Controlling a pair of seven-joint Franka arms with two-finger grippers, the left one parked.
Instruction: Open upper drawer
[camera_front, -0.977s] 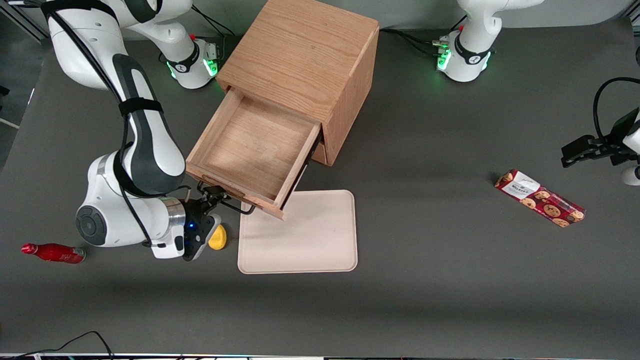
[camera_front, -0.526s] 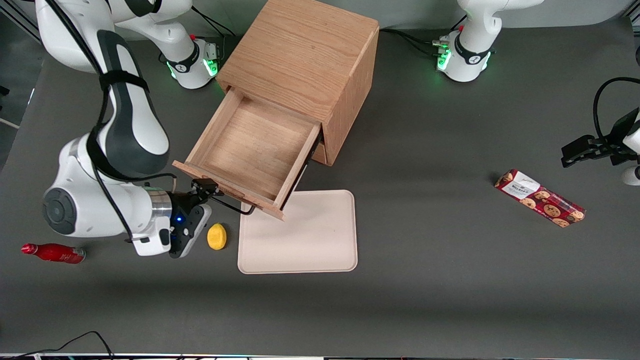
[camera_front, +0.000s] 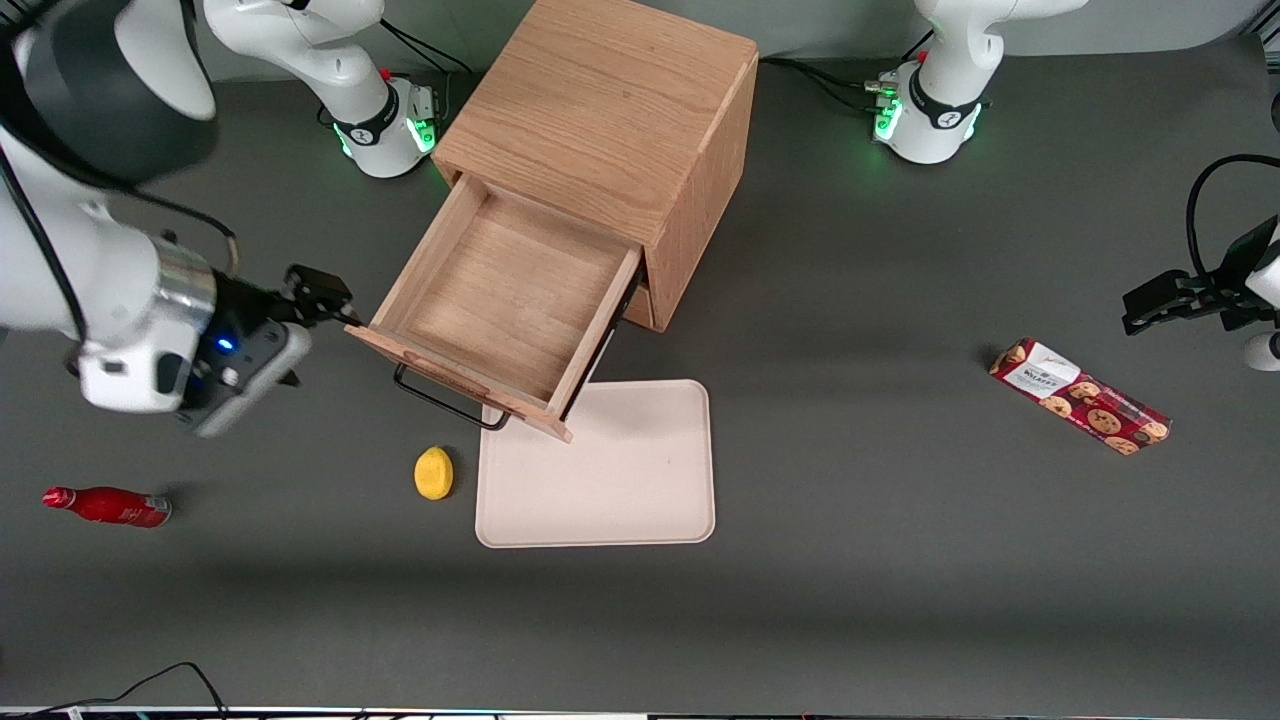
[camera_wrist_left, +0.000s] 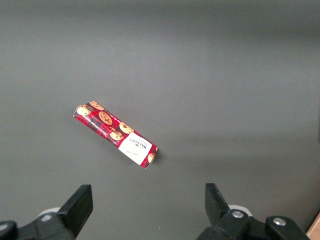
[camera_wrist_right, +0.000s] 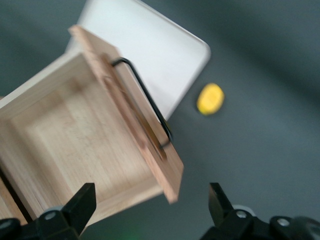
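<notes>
The upper drawer (camera_front: 505, 300) of the oak cabinet (camera_front: 600, 110) stands pulled far out, and its wooden tray inside is bare. Its thin dark bar handle (camera_front: 445, 403) sticks out from the drawer front, which also shows as the drawer (camera_wrist_right: 75, 150) with handle (camera_wrist_right: 147, 97) in the right wrist view. My gripper (camera_front: 312, 300) hangs open above the table beside the drawer's corner toward the working arm's end, raised clear of the handle and holding nothing. The gripper (camera_wrist_right: 150, 207) has its fingers spread wide. The lower drawer is hidden under the upper one.
A beige tray (camera_front: 600, 470) lies on the table partly under the drawer front. A yellow lemon (camera_front: 433, 472) sits beside it, and a red bottle (camera_front: 108, 506) lies toward the working arm's end. A red cookie packet (camera_front: 1080, 396) lies toward the parked arm's end.
My gripper let go of the handle, then rose and drew away from the drawer front toward the working arm's end. The drawer stays pulled out.
</notes>
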